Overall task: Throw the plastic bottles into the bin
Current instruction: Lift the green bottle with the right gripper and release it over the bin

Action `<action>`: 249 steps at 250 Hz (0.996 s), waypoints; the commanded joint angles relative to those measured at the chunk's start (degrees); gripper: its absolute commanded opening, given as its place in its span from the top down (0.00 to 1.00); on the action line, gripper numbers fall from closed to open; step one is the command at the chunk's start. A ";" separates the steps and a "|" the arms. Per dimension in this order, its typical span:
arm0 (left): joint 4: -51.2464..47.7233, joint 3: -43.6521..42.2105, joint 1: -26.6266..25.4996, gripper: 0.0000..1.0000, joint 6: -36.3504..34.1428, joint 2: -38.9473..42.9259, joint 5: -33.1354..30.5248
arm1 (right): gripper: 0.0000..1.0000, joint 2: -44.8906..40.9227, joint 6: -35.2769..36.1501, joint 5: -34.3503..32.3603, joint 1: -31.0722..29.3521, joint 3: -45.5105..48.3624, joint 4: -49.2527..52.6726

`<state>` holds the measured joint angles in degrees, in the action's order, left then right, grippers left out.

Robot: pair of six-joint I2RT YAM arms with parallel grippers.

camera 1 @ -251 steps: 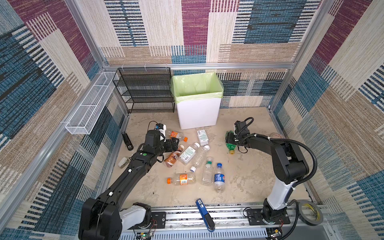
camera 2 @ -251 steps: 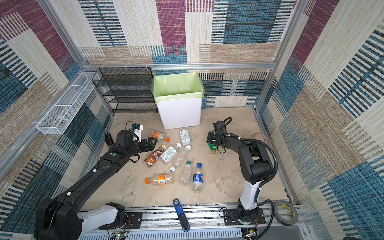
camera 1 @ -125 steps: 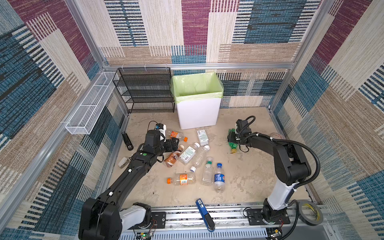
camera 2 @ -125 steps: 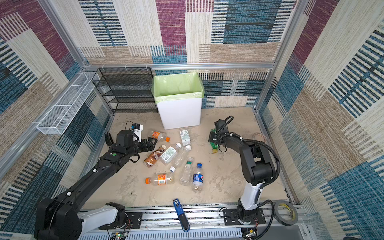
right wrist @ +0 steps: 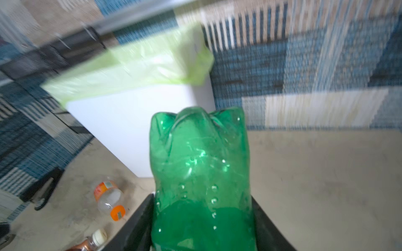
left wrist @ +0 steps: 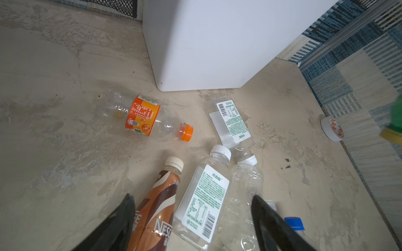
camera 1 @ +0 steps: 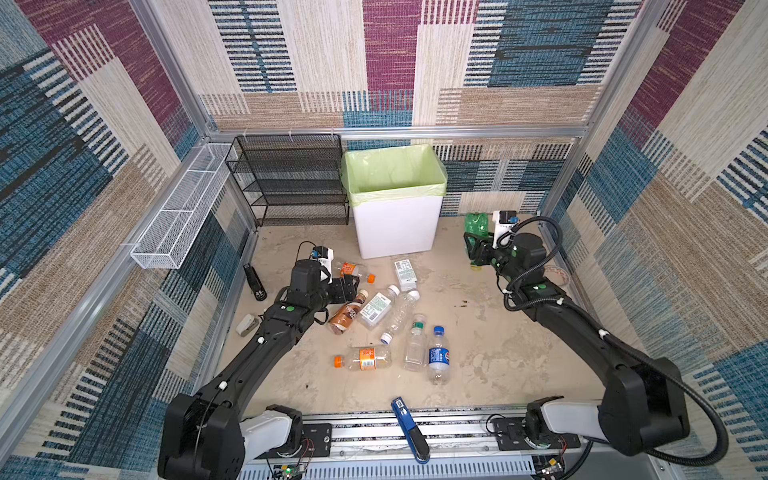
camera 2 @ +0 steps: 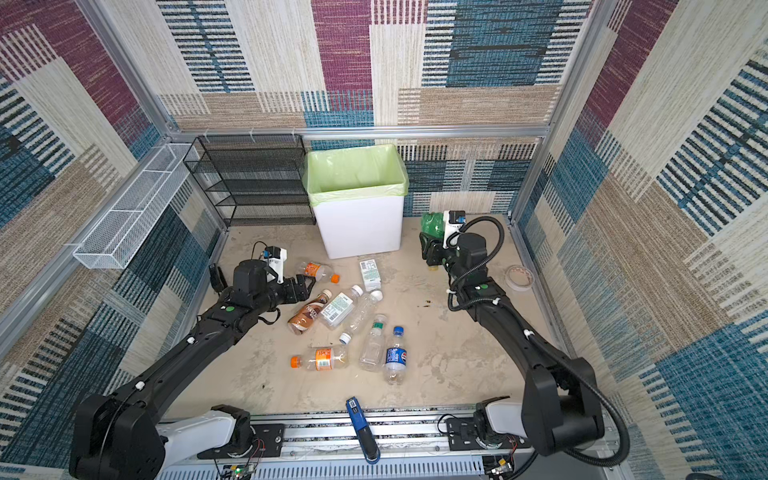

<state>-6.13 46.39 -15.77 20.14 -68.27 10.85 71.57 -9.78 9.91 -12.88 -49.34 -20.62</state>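
My right gripper is shut on the crushed green bottle, held off the floor just right of the bin, its base pointing up. In the right wrist view the green bottle fills the jaws, and the bin with its green liner stands behind. My left gripper hangs open, low over the brown bottle and a clear labelled bottle. More plastic bottles lie around: an orange-labelled one, another, a blue-capped one.
A black mesh rack stands left of the bin, and a white wire basket hangs on the left wall. A blue-and-black stapler lies at the front rail. A tape roll sits by the right wall.
The right gripper closed on the green bottle and raised it off the floor, moving back beside the bin. The left arm stayed put.
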 commanded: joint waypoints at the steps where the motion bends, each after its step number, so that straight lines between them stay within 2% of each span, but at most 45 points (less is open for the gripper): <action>1: 3.04 0.24 -0.18 0.16 -1.86 1.34 1.28 | 0.49 -4.20 4.41 4.33 -0.20 3.80 -28.60; 39: 4.50 -1.21 -0.47 0.16 -1.81 4.31 1.80 | 0.50 -5.62 7.50 4.48 -1.55 4.81 -47.85; 75: 2.15 -0.94 -0.67 0.16 -3.26 7.35 1.45 | 0.50 -3.89 14.01 3.81 -4.70 -0.89 -57.22; 103: 2.62 -2.30 -0.71 0.16 -2.88 10.30 0.67 | 0.49 -0.44 13.59 3.24 -5.66 -6.34 -61.21; 127: 2.63 -2.88 -0.84 0.16 -2.43 11.65 0.23 | 0.48 6.59 9.48 3.05 -5.70 -17.63 -51.44; 144: 2.34 -2.89 -0.84 0.16 -2.22 11.71 -0.03 | 0.46 14.87 5.82 6.13 -5.66 -30.37 -37.95; 169: 1.13 -2.22 -1.00 0.16 -1.24 11.10 -1.56 | 0.44 31.49 2.97 15.02 -5.66 -52.45 -21.09; 185: -0.41 -1.38 -1.02 0.16 -1.09 10.71 -2.07 | 0.41 43.73 3.06 18.31 -5.55 -74.54 -0.63; 196: -1.29 -1.22 -1.02 0.16 -0.98 11.07 -2.46 | 0.33 51.98 3.68 19.62 -5.66 -92.00 13.10; 218: -1.09 -2.36 -1.08 0.14 -1.11 12.98 -3.80 | 0.19 65.54 4.74 19.40 -6.29 -121.30 26.53; 228: -0.94 -2.83 -1.01 0.14 -1.31 13.88 -4.37 | 0.14 63.27 5.64 18.67 -6.45 -117.78 24.98; 249: -1.37 -3.15 -1.02 0.13 -1.97 14.77 -5.07 | 0.13 58.93 7.09 16.89 -6.58 -111.25 21.88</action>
<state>-7.07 43.79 -16.78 18.50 -54.61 7.70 141.45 -4.54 26.00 -19.03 -157.84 -6.35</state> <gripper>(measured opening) 0.870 0.872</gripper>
